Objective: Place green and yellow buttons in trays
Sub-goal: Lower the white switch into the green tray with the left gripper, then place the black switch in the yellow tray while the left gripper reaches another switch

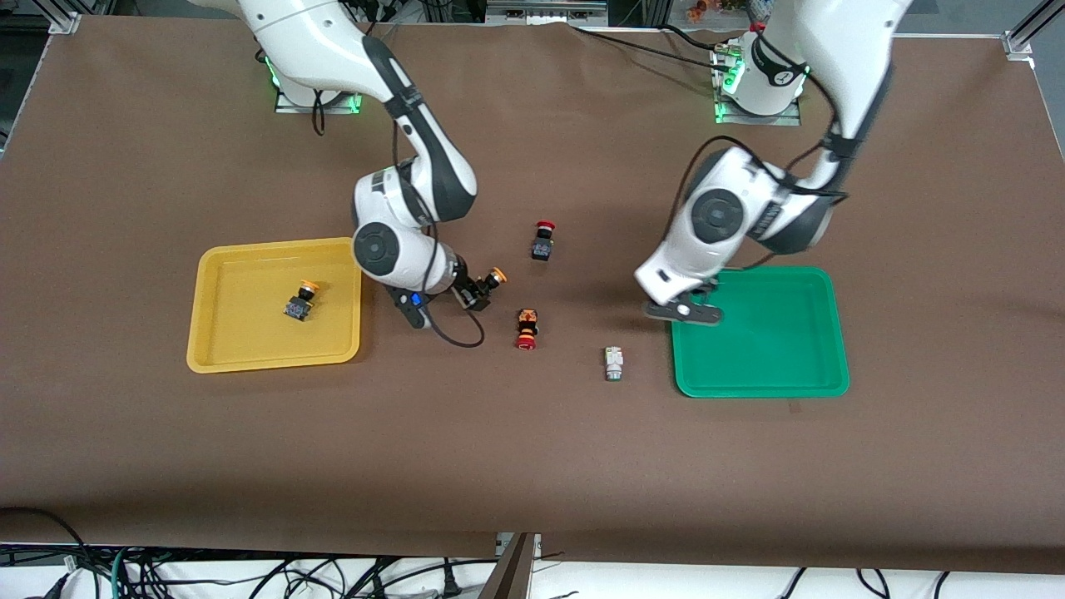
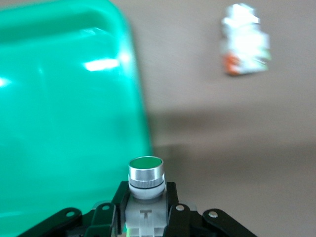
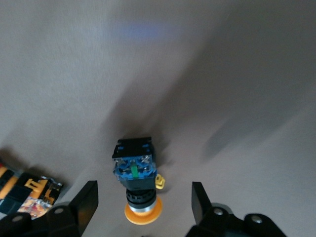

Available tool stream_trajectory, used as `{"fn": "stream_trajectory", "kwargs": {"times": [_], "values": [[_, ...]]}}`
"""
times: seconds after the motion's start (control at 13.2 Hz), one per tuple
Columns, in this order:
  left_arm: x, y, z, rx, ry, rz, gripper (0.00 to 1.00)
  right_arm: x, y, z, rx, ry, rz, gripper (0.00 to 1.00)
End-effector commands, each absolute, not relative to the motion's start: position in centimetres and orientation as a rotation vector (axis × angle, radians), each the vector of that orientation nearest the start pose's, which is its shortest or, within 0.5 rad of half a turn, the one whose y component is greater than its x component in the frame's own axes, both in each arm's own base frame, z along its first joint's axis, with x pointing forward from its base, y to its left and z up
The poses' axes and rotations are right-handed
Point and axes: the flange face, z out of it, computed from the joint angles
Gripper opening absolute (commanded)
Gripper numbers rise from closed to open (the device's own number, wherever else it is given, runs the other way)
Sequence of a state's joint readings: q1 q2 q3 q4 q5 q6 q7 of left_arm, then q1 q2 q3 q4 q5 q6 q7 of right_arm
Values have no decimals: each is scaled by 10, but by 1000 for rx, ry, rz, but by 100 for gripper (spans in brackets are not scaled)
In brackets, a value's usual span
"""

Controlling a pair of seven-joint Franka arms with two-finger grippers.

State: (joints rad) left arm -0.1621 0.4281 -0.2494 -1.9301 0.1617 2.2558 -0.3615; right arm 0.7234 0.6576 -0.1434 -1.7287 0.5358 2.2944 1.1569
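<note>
- The left gripper (image 2: 145,217) hangs over the edge of the green tray (image 1: 782,333) that faces the right arm's end of the table, its fingers pressed onto the white body of a green-tipped button (image 2: 146,178), whose metal-ringed green cap sticks out past the fingertips.
- The right gripper (image 3: 143,207) is low over the bare table between the yellow tray (image 1: 208,333) and the red-capped buttons, its fingers (image 3: 84,202) spread wide with a gap on each side of a yellow-capped button (image 3: 135,182); they do not touch it.
- That yellow-capped button, dark blue-black in body, lies on its side on the brown table (image 1: 532,466) with its cap toward the gripper.
- A second yellow-capped button (image 1: 302,301) lies inside the yellow tray, near its middle.
- A second green-tipped button (image 1: 614,363), white in body, lies on the table just beside the green tray, toward the right arm's end and nearer the front camera than the left gripper.
- The green tray shows nothing lying in it.
- A red-capped orange-and-black button (image 1: 527,329) lies on the table between the right gripper and the white button.
- A red-capped black button (image 1: 542,240) rests farther from the front camera than the orange-and-black one.
</note>
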Motion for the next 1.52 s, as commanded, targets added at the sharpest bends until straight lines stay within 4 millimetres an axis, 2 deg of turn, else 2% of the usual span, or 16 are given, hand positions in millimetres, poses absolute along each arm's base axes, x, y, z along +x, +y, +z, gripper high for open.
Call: {"fn": "stream_trajectory", "kwargs": {"times": [0.0,0.15,0.23,0.3,0.38,0.46,0.53,0.61,0.68,0.83,0.91,0.99,1.14,1.21,1.44], "values": [[590,-152,255,-3046,361,131,0,539,397,183,-2643,1341,370,85],[588,-140,229,-3078,353,110,0,528,409,172,-2648,1344,342,82],[589,-133,217,-3083,341,95,0,526,411,172,-2658,1330,342,68],[592,-122,207,-3089,315,86,0,527,409,173,-2663,1317,344,45],[592,-120,202,-3093,307,94,0,530,406,180,-2659,1318,347,21],[591,-120,200,-3099,296,101,0,534,400,187,-2677,1318,372,10],[592,-121,196,-3129,246,116,24,543,383,200,-2700,1317,386,8],[594,-121,200,-3153,204,121,63,552,364,218,-2745,1249,415,8],[600,-123,211,-3169,172,103,100,561,336,233,-2795,1185,469,8],[616,-146,246,-3201,157,133,100,578,273,255,-2948,1007,490,8],[619,-166,255,-3236,146,125,100,581,250,257,-3043,920,470,8],[620,-177,252,-3253,107,130,100,583,227,254,-3106,858,455,8],[627,-224,245,-3266,17,93,100,588,181,247,-3150,730,442,10],[627,-248,235,-3269,-43,82,100,587,164,240,-3157,684,429,10],[636,-306,218,-3296,-133,7,100,578,145,211,-3175,648,334,15]]}}
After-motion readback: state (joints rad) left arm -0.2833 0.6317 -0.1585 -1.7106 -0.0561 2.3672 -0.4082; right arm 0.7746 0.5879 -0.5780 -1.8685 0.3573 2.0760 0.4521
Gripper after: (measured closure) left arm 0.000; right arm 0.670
